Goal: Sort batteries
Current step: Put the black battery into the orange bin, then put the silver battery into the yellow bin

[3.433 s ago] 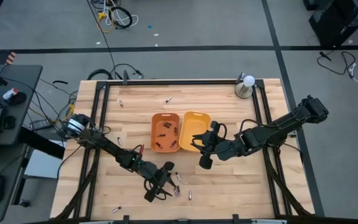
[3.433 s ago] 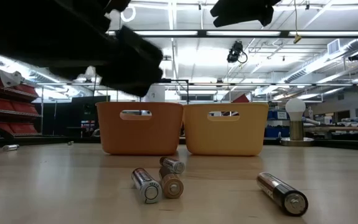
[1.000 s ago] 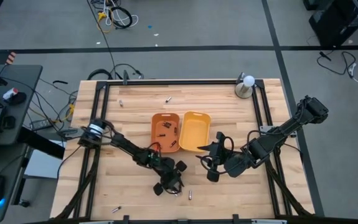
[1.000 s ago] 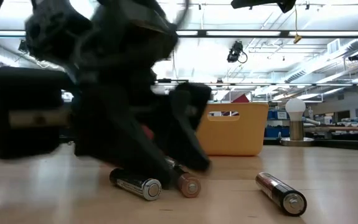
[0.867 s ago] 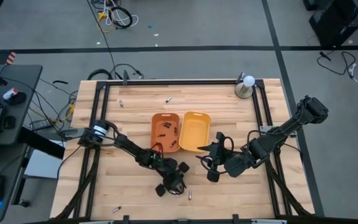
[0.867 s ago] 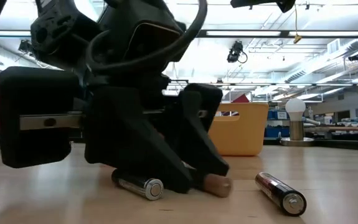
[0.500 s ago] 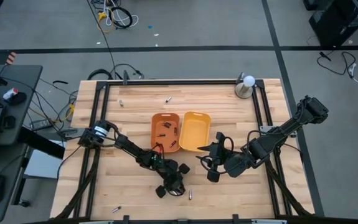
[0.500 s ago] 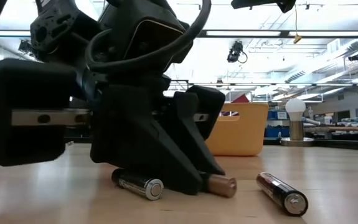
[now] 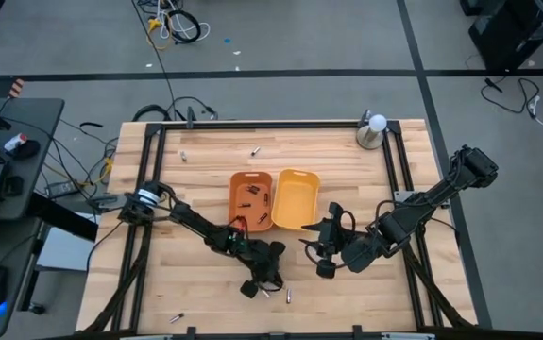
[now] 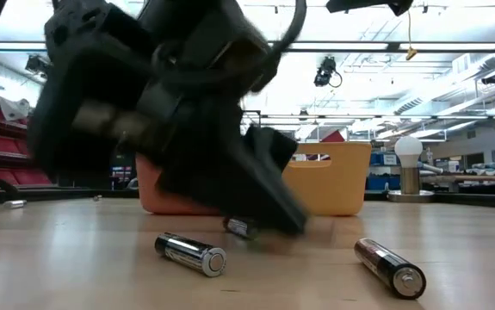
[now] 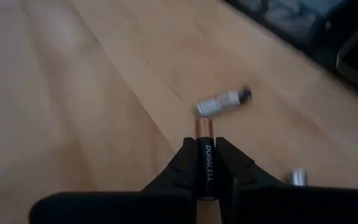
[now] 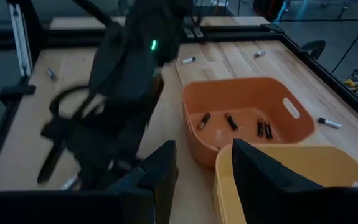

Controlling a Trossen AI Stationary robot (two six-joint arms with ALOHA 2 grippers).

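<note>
My left gripper (image 9: 263,281) is at the table's near middle, just above the wood, shut on a black, copper-topped battery (image 11: 203,163). Loose batteries lie near it: a silvery one (image 11: 222,101), one (image 10: 191,254) and one (image 10: 391,267) nearest the low camera, and one (image 9: 288,296) beside the gripper. The orange tray (image 9: 236,200) holds several batteries (image 12: 231,122); the yellow tray (image 9: 296,179) stands to its right. My right gripper (image 9: 323,257) hovers open near the yellow tray's near corner, with nothing between its fingers. My left gripper pinches the battery's black body (image 11: 204,177) between its two fingers. The battery lies along the fingers, and its copper end (image 11: 203,127) juts out past their tips. The fingers slant down toward the table. The battery is close to the wood.
A metal cup with a white ball (image 9: 373,130) stands at the far right corner. Stray batteries lie at the far side (image 9: 255,150), far left (image 9: 183,157) and near left (image 9: 175,318). Black rails (image 9: 155,189) run along the table's left and right sides.
My left gripper has shut on the copper-topped battery that lay on the table near the low camera. One of the two other batteries near the camera has turned a little; the other has stayed where it was.
</note>
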